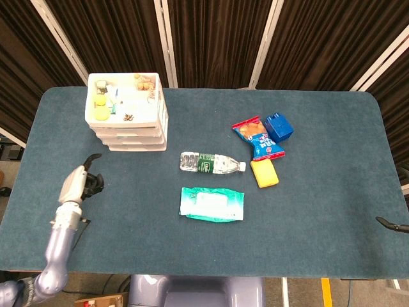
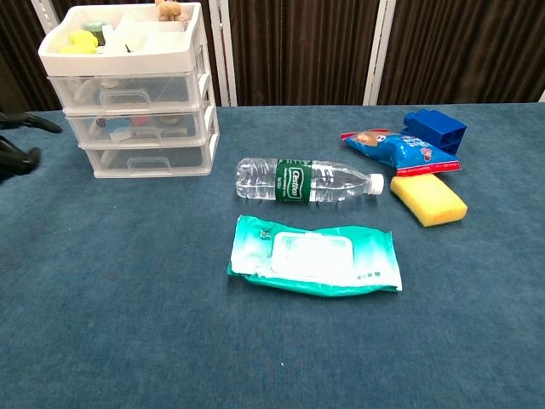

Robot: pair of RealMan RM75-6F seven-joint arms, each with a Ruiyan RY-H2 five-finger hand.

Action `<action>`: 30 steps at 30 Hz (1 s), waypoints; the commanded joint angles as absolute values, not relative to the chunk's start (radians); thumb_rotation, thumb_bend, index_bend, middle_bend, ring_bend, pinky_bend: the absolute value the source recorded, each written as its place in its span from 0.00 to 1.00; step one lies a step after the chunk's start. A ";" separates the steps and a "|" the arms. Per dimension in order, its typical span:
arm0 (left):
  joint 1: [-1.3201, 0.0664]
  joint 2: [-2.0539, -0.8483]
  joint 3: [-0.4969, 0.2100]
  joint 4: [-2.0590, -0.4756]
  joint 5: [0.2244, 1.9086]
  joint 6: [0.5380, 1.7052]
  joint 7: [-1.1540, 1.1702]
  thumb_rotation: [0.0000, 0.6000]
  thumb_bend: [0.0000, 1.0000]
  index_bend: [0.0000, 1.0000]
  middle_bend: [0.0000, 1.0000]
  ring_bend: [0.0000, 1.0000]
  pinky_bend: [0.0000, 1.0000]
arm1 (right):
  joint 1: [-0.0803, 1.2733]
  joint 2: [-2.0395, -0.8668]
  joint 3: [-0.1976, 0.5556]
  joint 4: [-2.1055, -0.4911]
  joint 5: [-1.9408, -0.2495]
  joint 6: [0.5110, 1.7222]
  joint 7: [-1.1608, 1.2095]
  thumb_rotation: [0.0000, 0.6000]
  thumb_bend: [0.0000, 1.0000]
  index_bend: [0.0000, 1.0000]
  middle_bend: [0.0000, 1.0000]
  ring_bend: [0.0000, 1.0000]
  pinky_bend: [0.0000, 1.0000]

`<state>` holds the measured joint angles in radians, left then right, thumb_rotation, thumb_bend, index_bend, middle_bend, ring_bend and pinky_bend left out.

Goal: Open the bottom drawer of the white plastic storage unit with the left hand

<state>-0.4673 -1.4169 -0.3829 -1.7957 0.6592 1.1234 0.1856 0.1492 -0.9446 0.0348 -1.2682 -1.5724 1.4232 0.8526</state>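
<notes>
The white plastic storage unit (image 1: pixel 128 118) (image 2: pixel 136 94) stands at the table's far left, its open top tray filled with small items. All of its drawers are closed, and the bottom drawer (image 2: pixel 149 158) shows its clear front and handle in the chest view. My left hand (image 1: pixel 80 185) hovers over the left part of the table, nearer than the unit and to its left, holding nothing. Its dark fingers (image 2: pixel 19 143) enter the chest view at the left edge, apart from the drawer. Only a dark tip of my right hand (image 1: pixel 391 224) shows at the right edge.
A water bottle (image 1: pixel 212 163) lies on its side mid-table, with a teal wet-wipes pack (image 1: pixel 211 204) nearer. A snack bag (image 1: pixel 259 137), a blue block (image 1: pixel 278 126) and a yellow sponge (image 1: pixel 264 173) lie to the right. Dark curtains hang behind the table.
</notes>
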 commanded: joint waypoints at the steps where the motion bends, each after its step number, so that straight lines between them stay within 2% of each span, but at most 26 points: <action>1: -0.573 -1.493 -0.449 -1.753 0.481 1.048 0.219 1.00 0.68 0.10 0.96 0.92 0.89 | 0.148 -0.943 0.033 -1.268 -1.577 1.429 0.863 1.00 0.12 0.00 0.00 0.00 0.00; 6: -0.636 -1.541 -0.469 -1.694 0.377 0.988 0.208 1.00 0.70 0.06 0.96 0.92 0.90 | 0.149 -0.941 0.032 -1.267 -1.578 1.429 0.875 1.00 0.12 0.00 0.00 0.00 0.00; 13: -0.705 -1.600 -0.487 -1.609 0.354 0.955 0.185 1.00 0.71 0.06 0.96 0.92 0.90 | 0.151 -0.938 0.031 -1.265 -1.577 1.425 0.896 1.00 0.12 0.00 0.00 0.00 0.00; 30: -0.746 -1.683 -0.496 -1.497 0.392 1.000 0.116 1.00 0.71 0.06 0.96 0.92 0.90 | 0.150 -0.936 0.030 -1.266 -1.578 1.431 0.914 1.00 0.12 0.00 0.00 0.00 0.00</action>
